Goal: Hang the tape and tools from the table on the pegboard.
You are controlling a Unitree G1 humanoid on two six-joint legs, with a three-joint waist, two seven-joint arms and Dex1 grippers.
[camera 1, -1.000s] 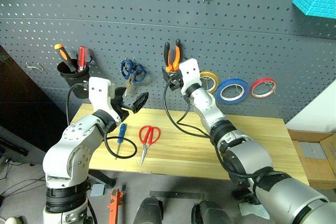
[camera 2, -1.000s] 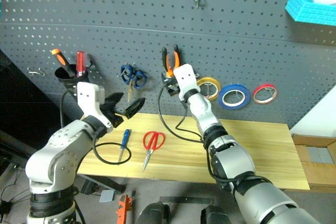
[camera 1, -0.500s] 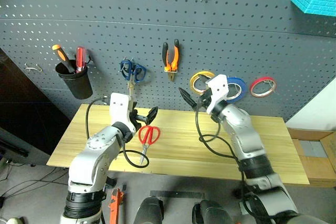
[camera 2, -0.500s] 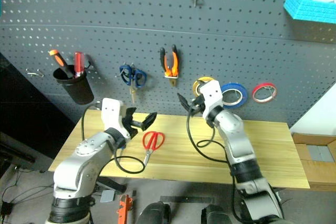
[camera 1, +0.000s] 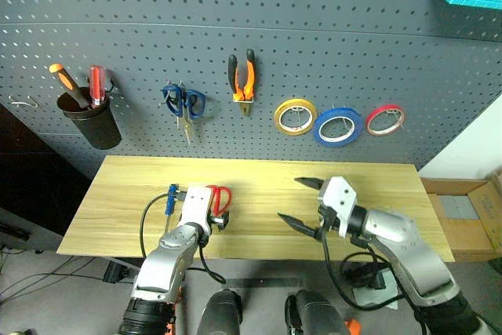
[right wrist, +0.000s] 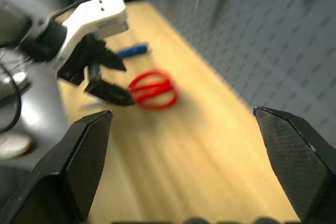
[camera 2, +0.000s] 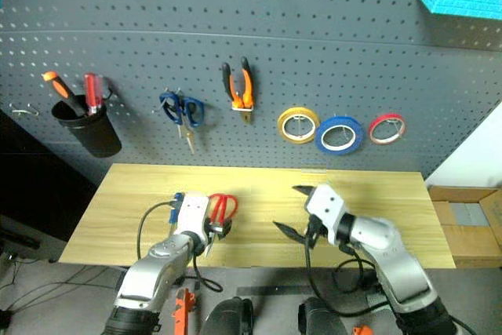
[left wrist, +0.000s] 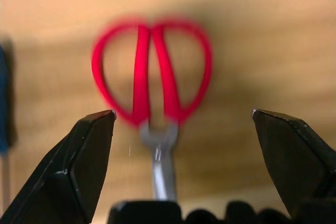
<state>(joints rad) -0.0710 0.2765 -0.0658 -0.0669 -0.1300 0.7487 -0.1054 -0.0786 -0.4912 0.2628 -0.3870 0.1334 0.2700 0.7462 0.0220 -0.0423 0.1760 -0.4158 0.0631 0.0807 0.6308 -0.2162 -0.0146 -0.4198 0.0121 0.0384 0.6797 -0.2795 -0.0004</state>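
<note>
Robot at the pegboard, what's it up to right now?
It is hanging tools from the table on the pegboard. The pliers and the blue tape hang there already. The left gripper is open over the red scissors lying on the table, not gripping them. The blue screwdriver lies beside them. The right gripper is open and empty above the table.

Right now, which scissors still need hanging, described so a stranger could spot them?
Look at the light wooden table below the grey pegboard. Near its front left lie the red-handled scissors, beside a blue-handled screwdriver. The other scissors are blue and already hang.
</note>
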